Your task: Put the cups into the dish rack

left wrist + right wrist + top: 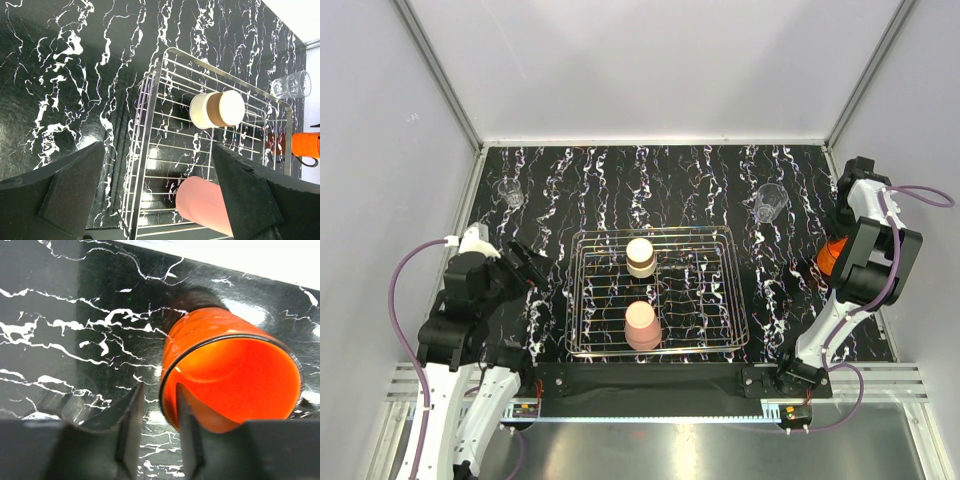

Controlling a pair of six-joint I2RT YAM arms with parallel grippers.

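Orange cup (230, 375): on the table (620, 180), right of the dish rack (740, 300), well apart. Right gripper (159, 387): narrow, straddling the cup's wall; you cannot tell if it grips. Left gripper (160, 190): wide, empty. Hazard: a one-wall pinch may let the cup pivot or slip when you lift.

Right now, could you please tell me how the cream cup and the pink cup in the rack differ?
The cream cup has a brown band; the pink cup is plain. The cream cup stands toward the far side of the rack, the pink cup toward the near side. Both stand in the rack, apart from each other, and neither is held.
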